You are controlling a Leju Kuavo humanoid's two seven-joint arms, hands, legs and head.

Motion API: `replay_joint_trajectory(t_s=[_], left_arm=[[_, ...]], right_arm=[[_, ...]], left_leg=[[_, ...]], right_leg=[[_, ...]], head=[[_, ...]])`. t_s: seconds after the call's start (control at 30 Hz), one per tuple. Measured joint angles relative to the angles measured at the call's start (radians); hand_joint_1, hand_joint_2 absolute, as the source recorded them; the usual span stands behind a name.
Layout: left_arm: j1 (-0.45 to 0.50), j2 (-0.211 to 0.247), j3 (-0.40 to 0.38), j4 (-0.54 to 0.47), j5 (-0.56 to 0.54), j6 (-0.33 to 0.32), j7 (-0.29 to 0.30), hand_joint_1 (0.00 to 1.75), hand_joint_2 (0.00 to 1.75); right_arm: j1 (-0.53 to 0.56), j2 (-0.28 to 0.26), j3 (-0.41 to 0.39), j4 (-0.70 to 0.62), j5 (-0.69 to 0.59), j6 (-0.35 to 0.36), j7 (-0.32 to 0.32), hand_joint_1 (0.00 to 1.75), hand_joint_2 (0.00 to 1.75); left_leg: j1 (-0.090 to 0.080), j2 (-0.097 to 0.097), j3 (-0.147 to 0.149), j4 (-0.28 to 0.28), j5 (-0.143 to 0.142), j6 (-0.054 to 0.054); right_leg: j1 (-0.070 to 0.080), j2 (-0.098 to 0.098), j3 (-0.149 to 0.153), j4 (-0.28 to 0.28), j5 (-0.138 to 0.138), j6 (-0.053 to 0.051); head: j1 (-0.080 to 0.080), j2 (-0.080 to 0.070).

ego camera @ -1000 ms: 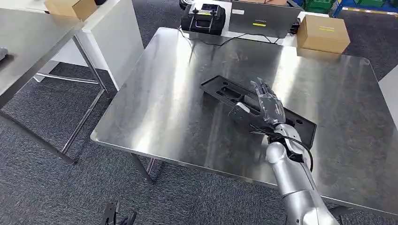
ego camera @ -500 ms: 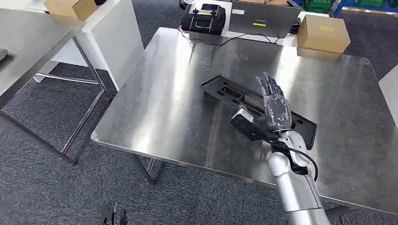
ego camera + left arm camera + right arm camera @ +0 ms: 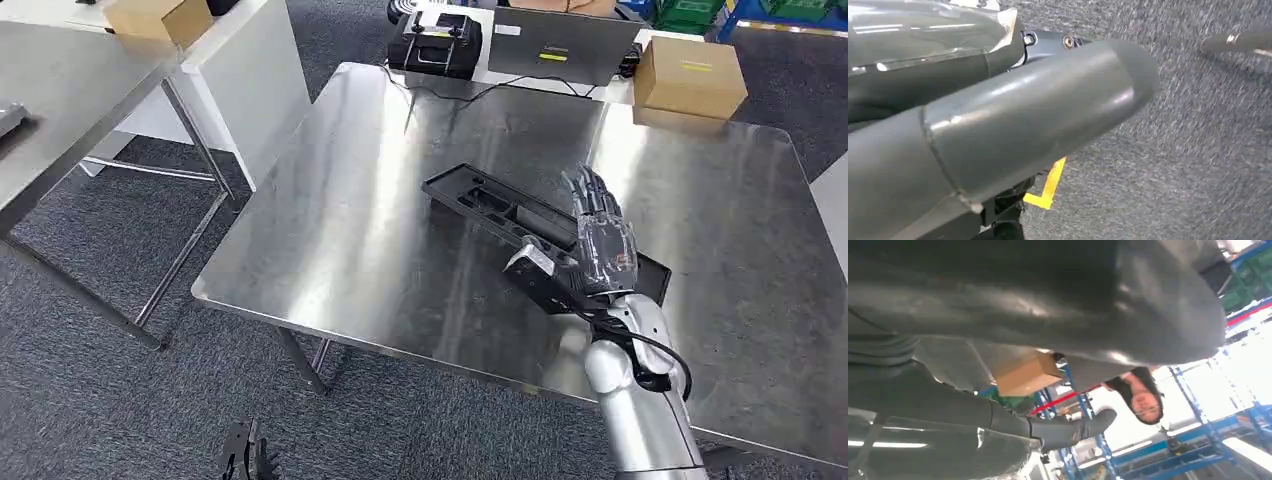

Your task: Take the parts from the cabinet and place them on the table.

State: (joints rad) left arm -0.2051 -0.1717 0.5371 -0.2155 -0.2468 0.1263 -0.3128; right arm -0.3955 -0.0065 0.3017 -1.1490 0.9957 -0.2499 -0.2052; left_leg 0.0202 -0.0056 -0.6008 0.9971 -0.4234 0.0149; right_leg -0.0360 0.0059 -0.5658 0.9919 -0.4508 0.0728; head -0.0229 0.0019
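Your right hand [image 3: 592, 250] has lifted up and back off the long black part [image 3: 500, 212] since a second ago, and its fingers are now spread apart and straight, holding nothing. That part lies flat on the steel table [image 3: 360, 230], near the middle and partly under the raised hand, so you can judge this placement done and the arm free to pull away. Your left hand [image 3: 998, 125] hangs low over the carpet; you cannot tell how its fingers lie.
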Motion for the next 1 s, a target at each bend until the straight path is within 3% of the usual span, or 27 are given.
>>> replay_joint_trajectory(t_s=[0.07, 0.1, 0.13, 0.17, 0.23, 0.27, 0.3, 0.33, 0.37, 0.43, 0.47, 0.5, 0.57, 0.6, 0.63, 0.67, 0.73, 0.77, 0.8, 0.83, 0.87, 0.93, 0.97, 1.0], left_arm=[[0.001, 0.0, 0.0, 0.0, 0.0, 0.001, 0.001, 0.0, 0.0], [0.0, 0.0, 0.0, 0.0, 0.0, 0.001, 0.001, 0.0, 0.0], [0.0, 0.0, 0.0, 0.0, 0.0, 0.001, 0.001, 0.0, 0.0], [0.0, 0.001, 0.0, 0.0, 0.0, 0.001, 0.001, 0.0, 0.0], [0.0, 0.0, 0.0, 0.0, -0.004, 0.001, 0.004, 0.0, 0.0], [0.0, 0.0, 0.0, 0.0, -0.008, 0.001, 0.008, 0.0, 0.0], [0.0, 0.0, -0.001, 0.0, -0.009, 0.001, 0.012, 0.0, 0.0], [0.0, 0.001, -0.001, 0.0, -0.009, 0.002, 0.015, 0.0, 0.0], [0.0, 0.002, -0.001, 0.0, -0.009, 0.003, 0.018, 0.0, 0.0], [-0.004, 0.004, -0.001, 0.0, -0.011, 0.004, 0.021, 0.0, 0.0], [-0.007, 0.006, -0.001, 0.0, -0.011, 0.004, 0.021, 0.0, 0.0], [-0.009, 0.005, -0.002, 0.0, -0.013, 0.004, 0.022, 0.0, 0.0], [-0.008, 0.005, -0.002, 0.0, -0.018, 0.004, 0.023, 0.0, 0.0], [-0.008, 0.005, -0.002, 0.0, -0.019, 0.004, 0.023, 0.0, 0.0], [-0.009, 0.003, -0.002, 0.0, -0.019, 0.004, 0.024, 0.0, 0.0], [-0.012, 0.005, -0.003, 0.0, -0.02, 0.003, 0.024, 0.0, 0.0], [-0.013, 0.004, -0.003, 0.0, -0.021, 0.001, 0.025, 0.0, 0.0], [-0.013, 0.004, -0.003, 0.0, -0.021, 0.001, 0.026, 0.0, 0.0], [-0.012, 0.004, -0.003, 0.0, -0.021, 0.001, 0.026, 0.0, 0.0], [-0.012, 0.004, -0.003, 0.0, -0.021, 0.001, 0.026, 0.0, 0.0], [-0.012, 0.005, -0.003, 0.0, -0.021, 0.001, 0.026, 0.0, 0.0], [-0.013, 0.003, -0.003, 0.0, -0.023, 0.001, 0.028, 0.0, 0.0], [-0.013, 0.003, -0.003, 0.0, -0.025, 0.001, 0.028, 0.0, 0.0], [-0.016, 0.003, -0.003, 0.0, -0.028, 0.002, 0.028, 0.0, 0.0]], right_arm=[[0.009, -0.004, 0.0, -0.005, 0.0, 0.0, 0.002, 0.0, 0.0], [0.009, -0.004, 0.0, -0.008, 0.0, 0.0, 0.002, 0.0, 0.0], [0.01, -0.004, -0.001, -0.013, 0.0, 0.0, 0.002, 0.0, 0.0], [0.01, -0.004, -0.001, -0.018, 0.0, -0.001, 0.002, 0.0, 0.0], [0.017, -0.004, -0.001, -0.019, 0.0, -0.001, 0.002, 0.0, 0.0], [0.023, -0.004, -0.001, -0.021, 0.0, -0.001, 0.003, 0.0, 0.0], [0.029, -0.004, -0.001, -0.023, 0.0, -0.001, 0.005, 0.0, 0.0], [0.034, -0.003, -0.002, -0.025, 0.0, -0.001, 0.006, 0.0, 0.0], [0.038, -0.003, -0.003, -0.03, 0.0, -0.001, 0.006, 0.0, 0.0], [0.039, -0.003, -0.009, -0.04, 0.002, -0.001, 0.007, 0.0, 0.0], [0.04, -0.004, -0.011, -0.045, 0.003, -0.001, 0.007, 0.0, 0.0], [0.04, -0.005, -0.014, -0.048, 0.004, -0.001, 0.007, 0.0, 0.0], [0.046, -0.005, -0.016, -0.055, 0.005, 0.0, 0.007, 0.0, 0.0], [0.048, -0.006, -0.018, -0.058, 0.004, 0.0, 0.007, 0.0, 0.0], [0.05, -0.011, -0.023, -0.061, 0.004, 0.0, 0.007, 0.0, 0.0], [0.05, -0.012, -0.026, -0.063, 0.005, 0.0, 0.008, 0.0, 0.0], [0.054, -0.013, -0.027, -0.064, 0.005, 0.0, 0.008, 0.0, 0.0], [0.058, -0.013, -0.028, -0.064, 0.005, 0.0, 0.008, 0.0, 0.0], [0.063, -0.015, -0.029, -0.064, 0.005, 0.0, 0.008, 0.0, 0.0], [0.065, -0.016, -0.031, -0.064, 0.005, 0.0, 0.008, 0.0, 0.0], [0.065, -0.016, -0.032, -0.064, 0.005, 0.0, 0.008, 0.0, 0.0], [0.064, -0.016, -0.033, -0.07, 0.006, 0.0, 0.008, 0.0, 0.0], [0.062, -0.016, -0.033, -0.071, 0.008, 0.0, 0.008, 0.0, 0.0], [0.065, -0.014, -0.034, -0.072, 0.01, 0.0, 0.008, 0.0, 0.0]], left_leg=[[0.007, 0.0, 0.0, -0.007, 0.009, -0.014], [0.01, 0.0, -0.003, -0.005, 0.005, -0.019], [0.012, 0.003, -0.01, 0.015, -0.019, -0.02], [0.012, 0.003, -0.031, 0.07, -0.064, -0.021], [0.011, 0.003, -0.106, 0.248, -0.158, -0.023], [0.011, 0.003, -0.131, 0.309, -0.18, -0.022], [0.01, 0.003, -0.133, 0.324, -0.179, -0.018], [0.009, 0.003, -0.112, 0.295, -0.16, -0.012], [0.006, 0.003, -0.069, 0.229, -0.127, -0.005], [-0.003, 0.002, 0.055, 0.034, -0.066, 0.019], [-0.008, 0.005, 0.064, 0.012, -0.075, 0.02], [-0.012, 0.007, 0.059, 0.012, -0.066, 0.016], [-0.019, 0.004, 0.055, 0.013, -0.059, 0.025], [-0.016, 0.005, 0.052, 0.004, -0.046, 0.032], [-0.009, 0.01, 0.05, -0.002, -0.036, 0.034], [-0.01, 0.009, 0.042, -0.003, -0.03, 0.042], [-0.011, 0.011, 0.023, -0.002, -0.018, 0.048], [-0.011, 0.012, 0.013, -0.002, -0.012, 0.048], [-0.011, 0.012, 0.005, -0.002, -0.005, 0.047], [-0.01, 0.012, -0.003, -0.001, 0.0, 0.046], [-0.01, 0.012, -0.009, 0.0, 0.005, 0.044], [-0.01, 0.011, -0.014, 0.001, 0.012, 0.035], [-0.014, 0.012, -0.018, 0.002, 0.017, 0.028], [-0.013, 0.012, -0.02, 0.0, 0.024, 0.02]], right_leg=[[0.008, 0.001, -0.006, 0.005, 0.004, -0.014], [0.003, 0.001, -0.008, 0.001, 0.011, -0.025], [0.001, 0.001, -0.01, 0.0, 0.014, -0.031], [0.002, 0.001, -0.012, 0.0, 0.017, -0.041], [0.011, -0.001, -0.021, 0.001, 0.022, -0.05], [0.016, -0.001, -0.026, 0.001, 0.025, -0.054], [0.02, -0.002, -0.03, 0.001, 0.027, -0.057], [0.024, -0.001, -0.033, 0.001, 0.03, -0.06], [0.026, -0.001, -0.035, 0.001, 0.032, -0.062], [0.028, 0.0, -0.034, 0.002, 0.037, -0.056], [0.037, 0.0, -0.037, 0.005, 0.04, -0.051], [0.034, -0.002, -0.04, 0.004, 0.043, -0.046], [0.029, -0.004, -0.04, -0.001, 0.052, -0.033], [0.035, -0.004, -0.041, -0.001, 0.057, -0.025], [0.026, -0.004, -0.058, 0.014, 0.039, -0.027], [0.03, -0.004, -0.074, 0.054, 0.001, -0.032], [0.024, -0.004, -0.134, 0.221, -0.087, -0.036], [0.023, -0.004, -0.158, 0.299, -0.12, -0.033], [0.022, -0.004, -0.162, 0.332, -0.13, -0.024], [0.02, -0.004, -0.141, 0.312, -0.121, -0.015], [0.018, -0.004, -0.096, 0.248, -0.1, -0.004], [0.014, -0.006, 0.036, 0.04, -0.049, 0.009], [0.015, -0.005, 0.075, -0.023, -0.057, -0.002], [0.024, -0.002, 0.068, -0.008, -0.038, -0.009]], head=[[0.001, 0.0], [0.0, 0.0], [-0.003, 0.0], [-0.008, 0.0], [-0.011, 0.0], [-0.011, 0.0], [-0.011, 0.0], [-0.012, 0.0], [-0.011, 0.0], [-0.012, 0.0], [-0.01, 0.0], [-0.008, 0.0], [-0.009, 0.0], [-0.01, 0.0], [-0.011, 0.0], [-0.006, 0.0], [0.0, 0.0], [0.0, 0.0], [0.002, 0.0], [0.002, 0.0], [0.004, 0.0], [0.004, 0.0], [0.003, 0.0], [-0.002, 0.0]])
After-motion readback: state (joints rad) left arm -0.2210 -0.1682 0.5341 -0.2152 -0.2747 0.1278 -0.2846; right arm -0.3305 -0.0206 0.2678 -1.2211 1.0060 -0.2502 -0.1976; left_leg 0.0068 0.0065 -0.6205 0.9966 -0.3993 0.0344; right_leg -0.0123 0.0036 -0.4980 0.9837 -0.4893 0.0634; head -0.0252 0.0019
